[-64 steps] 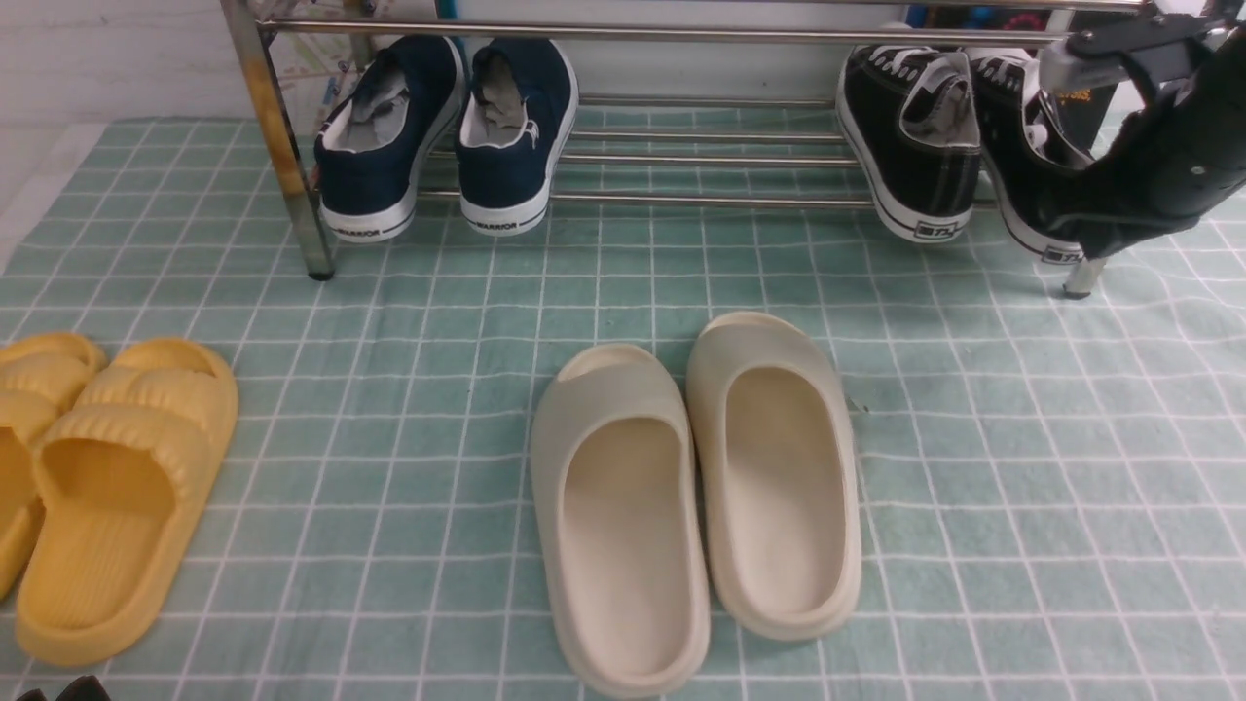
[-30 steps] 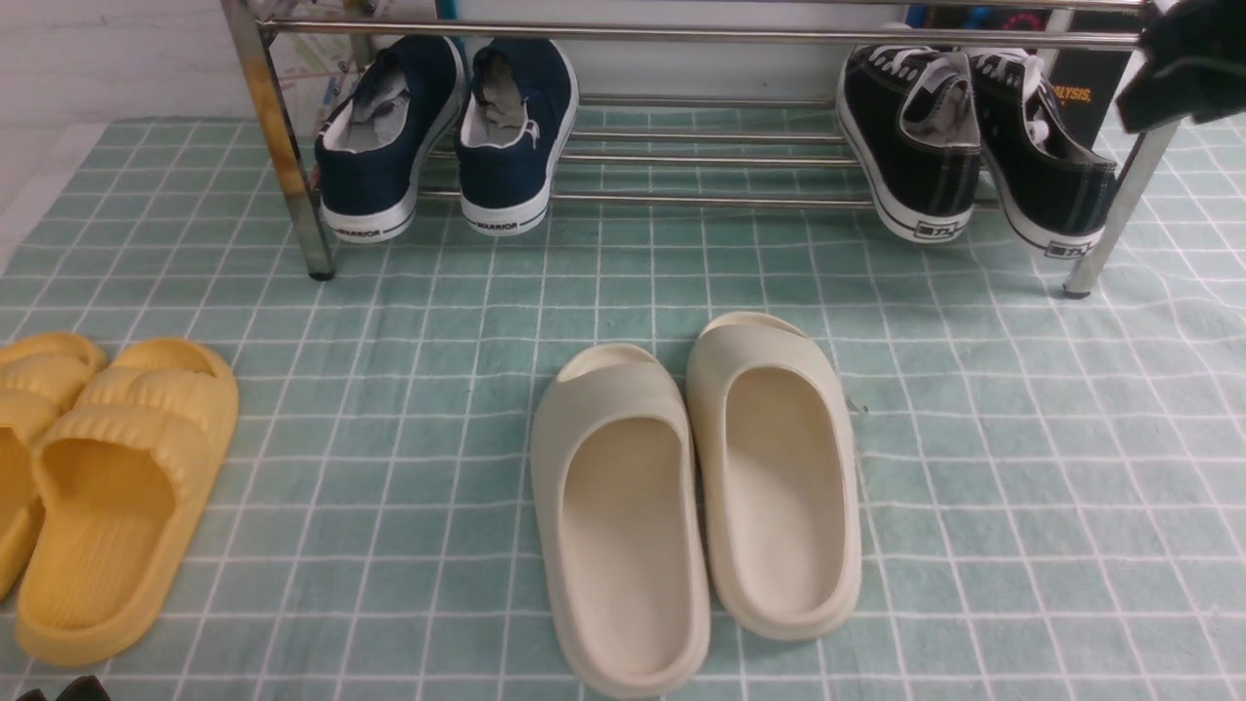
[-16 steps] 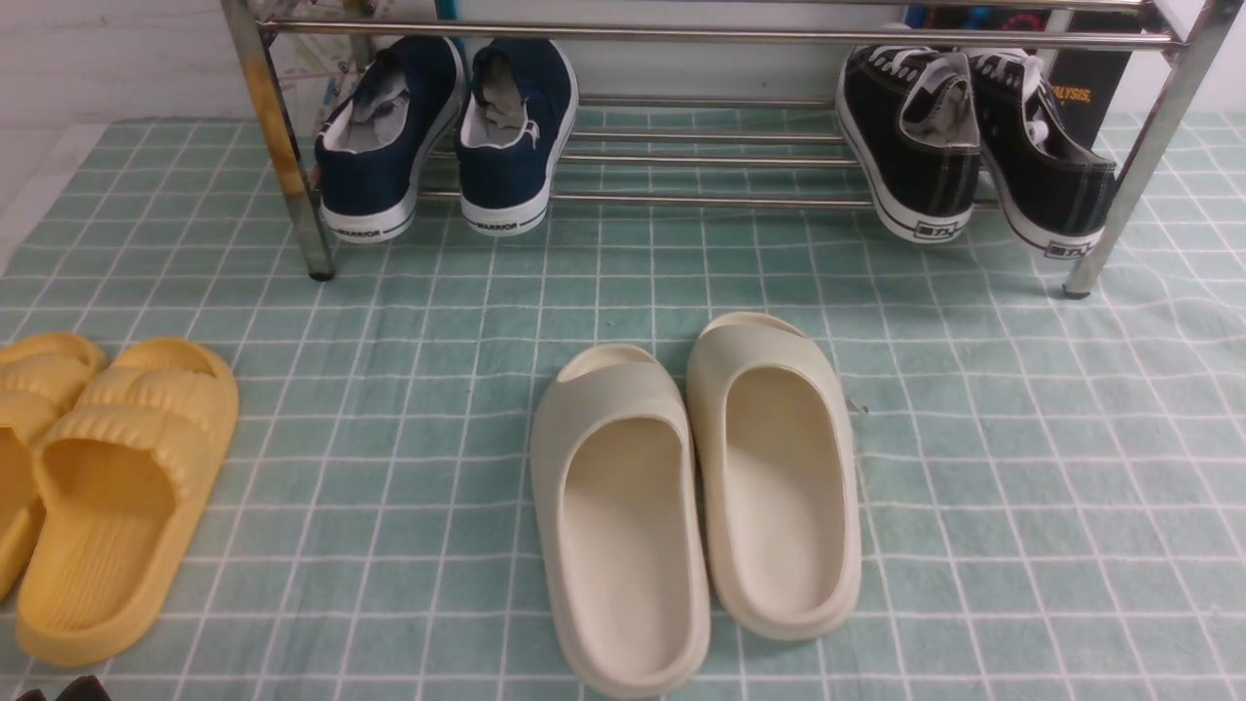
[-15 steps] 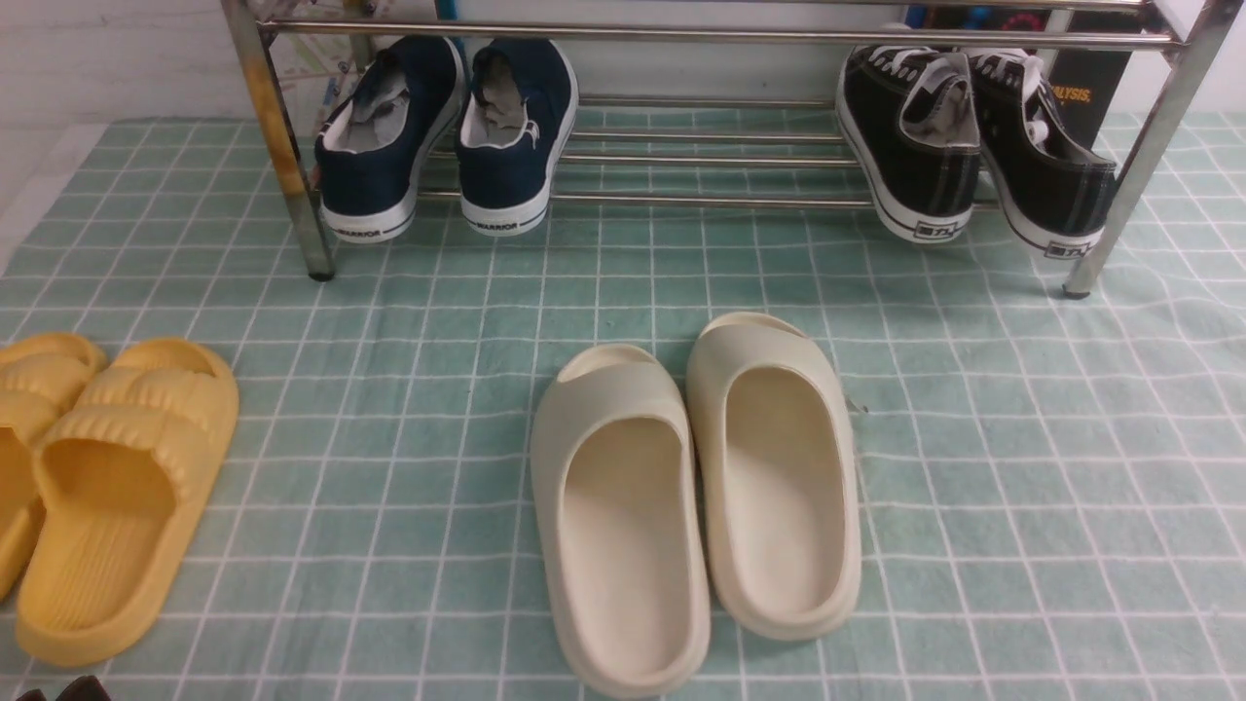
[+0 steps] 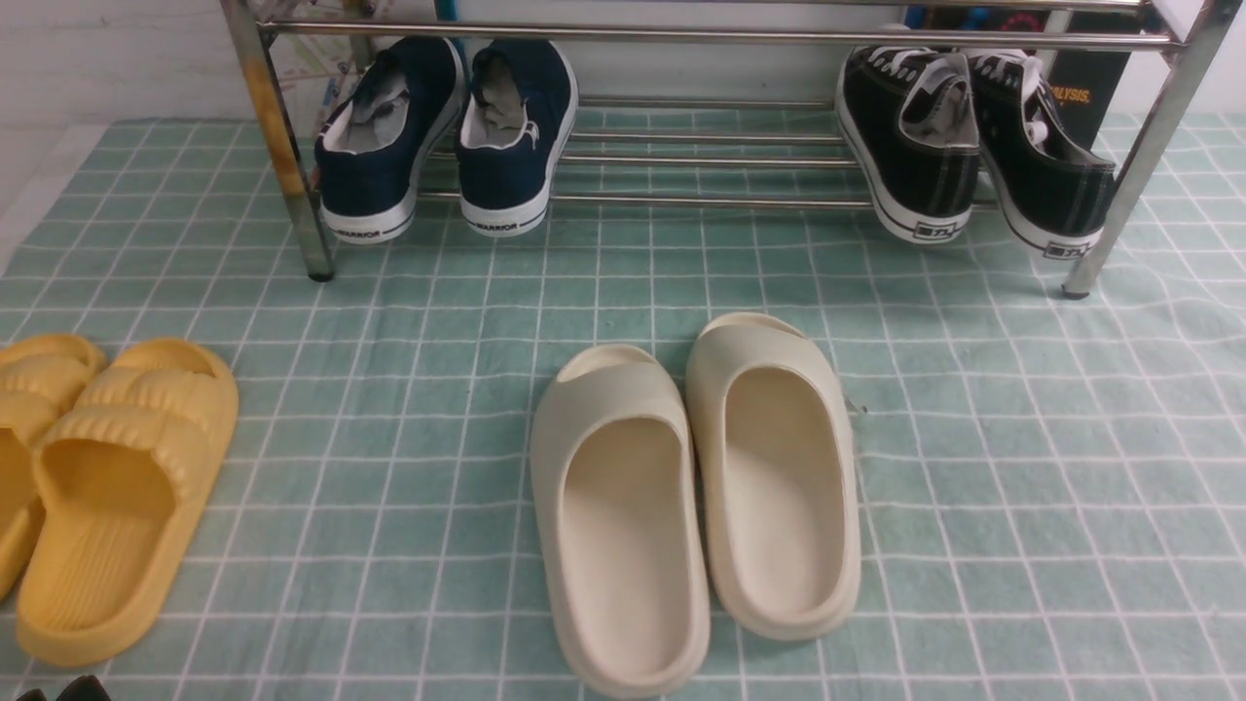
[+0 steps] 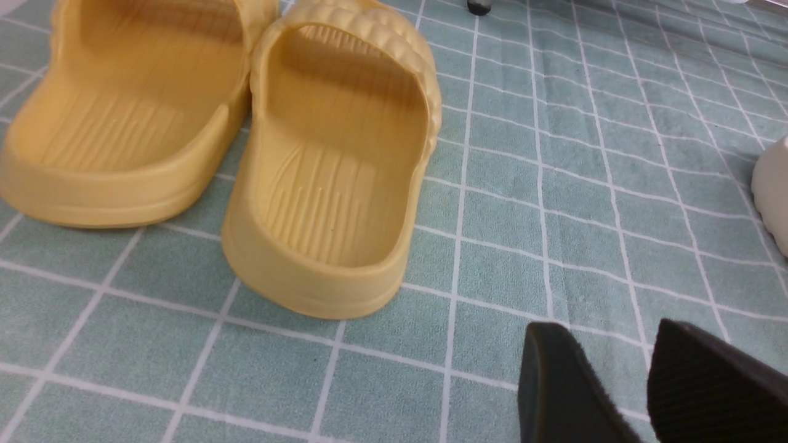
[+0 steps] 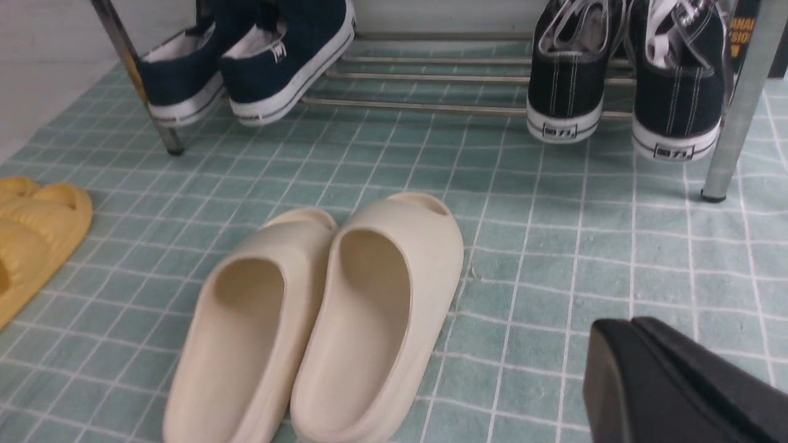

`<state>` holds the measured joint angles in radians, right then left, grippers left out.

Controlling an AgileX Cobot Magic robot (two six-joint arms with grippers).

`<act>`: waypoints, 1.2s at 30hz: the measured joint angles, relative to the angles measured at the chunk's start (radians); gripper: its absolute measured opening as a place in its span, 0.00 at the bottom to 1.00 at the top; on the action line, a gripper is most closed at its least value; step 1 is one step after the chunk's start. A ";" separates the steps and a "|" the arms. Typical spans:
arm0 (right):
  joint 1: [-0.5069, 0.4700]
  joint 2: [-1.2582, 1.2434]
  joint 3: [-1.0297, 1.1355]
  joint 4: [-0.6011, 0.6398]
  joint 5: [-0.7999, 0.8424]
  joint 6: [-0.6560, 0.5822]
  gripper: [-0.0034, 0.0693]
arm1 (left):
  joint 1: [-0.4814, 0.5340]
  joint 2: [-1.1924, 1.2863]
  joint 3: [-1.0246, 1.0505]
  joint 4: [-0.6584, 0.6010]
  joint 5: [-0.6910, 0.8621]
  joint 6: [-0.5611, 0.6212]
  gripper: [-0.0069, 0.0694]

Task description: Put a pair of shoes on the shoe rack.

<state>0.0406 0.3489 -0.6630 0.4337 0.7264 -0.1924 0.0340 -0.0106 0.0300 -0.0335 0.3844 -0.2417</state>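
In the right wrist view alone, the right tool shows, closed.

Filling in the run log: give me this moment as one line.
black sneakers: on shoe rack, right end | left gripper: open, empty | right gripper: shut, empty | cream slides: on mat

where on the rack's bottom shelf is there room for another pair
The bars of the shoe rack lie bare between the navy slip-ons and the black sneakers. Both ends are taken; the black pair sits close to the right post.
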 joint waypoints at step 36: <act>-0.092 -0.359 0.683 -0.571 -0.358 0.382 0.04 | 0.000 0.000 0.000 0.000 0.000 0.000 0.40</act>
<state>-0.0518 -0.0097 0.0204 -0.1371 0.3688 0.1892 0.0340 -0.0106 0.0300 -0.0335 0.3844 -0.2417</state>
